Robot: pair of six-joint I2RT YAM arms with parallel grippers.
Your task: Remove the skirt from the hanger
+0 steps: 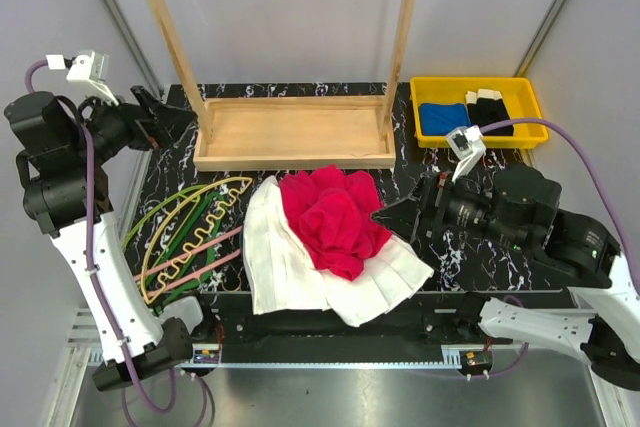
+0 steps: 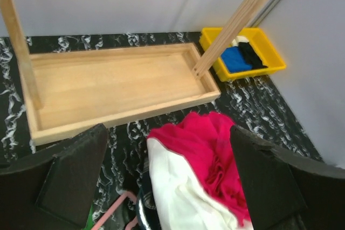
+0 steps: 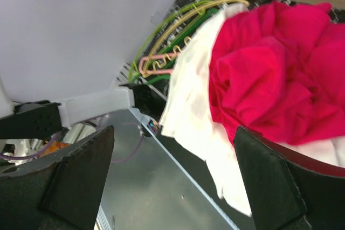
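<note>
- Standing at twelve o'clock on the black marbled table (image 1: 402, 165), the tall wooden garment rack (image 1: 290, 137) is bare, so nothing hangs in the arms' way.
- The large white pleated skirt (image 1: 285, 267) lies spread flat at six o'clock, within both arms' reach, with a crumpled bright red shirt (image 1: 335, 217) heaped on its upper part.
- The thin pale pink loop hanger (image 1: 200, 247) stretches in from eight o'clock and meets the skirt's left edge; it is probably attached there, though the join is hidden.
- The left gripper (image 2: 168, 149) at ten o'clock and the right gripper (image 3: 172, 144) at three o'clock hover with jaws spread wide, holding nothing, flanking the pile.
</note>
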